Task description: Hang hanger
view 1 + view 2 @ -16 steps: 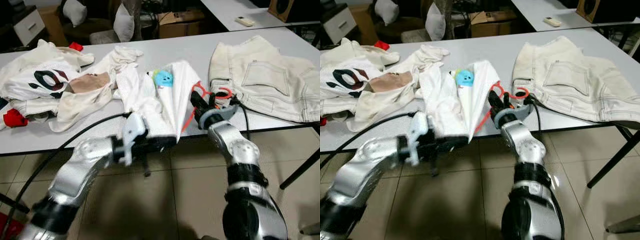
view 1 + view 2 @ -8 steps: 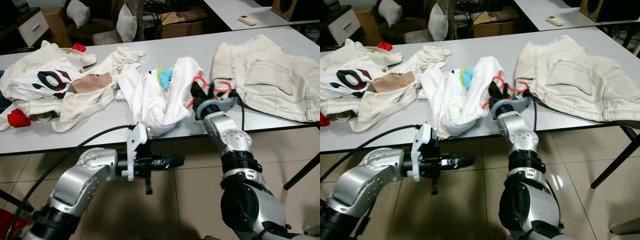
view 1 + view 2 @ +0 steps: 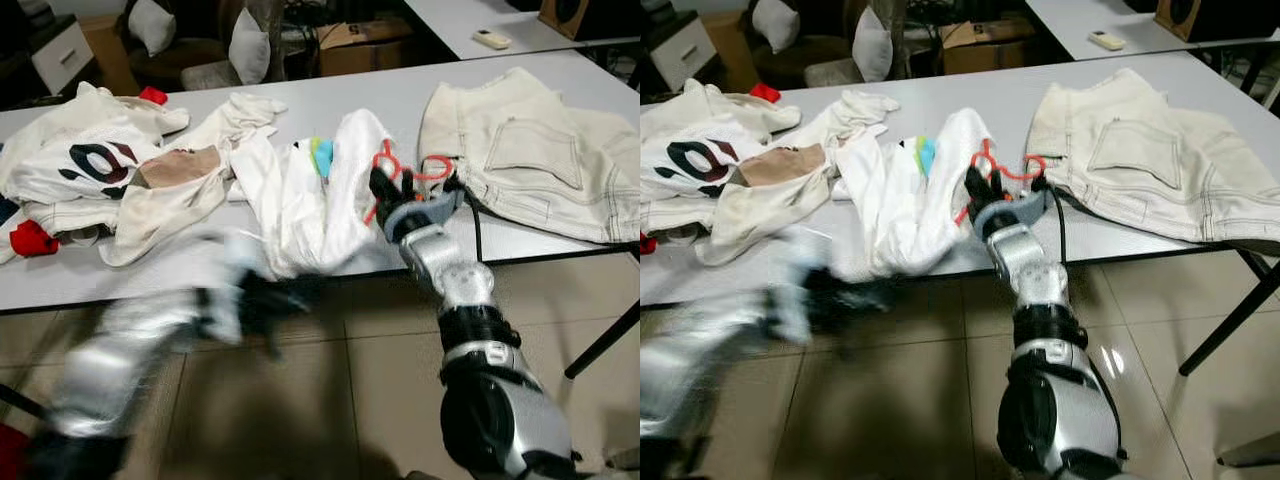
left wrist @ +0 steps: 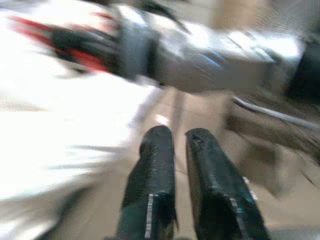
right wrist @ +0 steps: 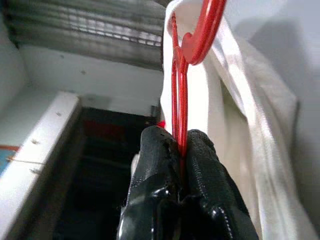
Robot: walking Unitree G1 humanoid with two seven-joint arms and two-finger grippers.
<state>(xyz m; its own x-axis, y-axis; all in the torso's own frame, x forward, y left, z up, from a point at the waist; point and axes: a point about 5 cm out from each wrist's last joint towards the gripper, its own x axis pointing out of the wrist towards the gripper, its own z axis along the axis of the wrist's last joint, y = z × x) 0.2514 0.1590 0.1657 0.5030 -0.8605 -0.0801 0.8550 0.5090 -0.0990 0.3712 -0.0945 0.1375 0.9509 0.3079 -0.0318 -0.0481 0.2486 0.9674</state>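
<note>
A red hanger (image 3: 392, 168) carries a white garment (image 3: 310, 205) with a blue patch, draped at the front edge of the grey table (image 3: 350, 100). My right gripper (image 3: 385, 195) is shut on the hanger's thin red wire (image 5: 179, 100), just below its hook, and the white cloth hangs beside it. My left arm is a blur below the table's front edge, over the tiled floor. Its gripper (image 3: 278, 300) sits close under the garment's lower hem. That gripper (image 4: 179, 134) has its fingers slightly apart with nothing between them.
Beige trousers (image 3: 530, 150) lie on the table to the right of the hanger. A heap of white and tan clothes (image 3: 110, 170) covers the left side, with a red item (image 3: 28, 238) at its edge. A black table leg (image 3: 600, 340) slants at the far right.
My left arm has hardly changed place under the table edge and is now motion-blurred. The right gripper keeps its hold on the hanger and has shifted slightly left.
</note>
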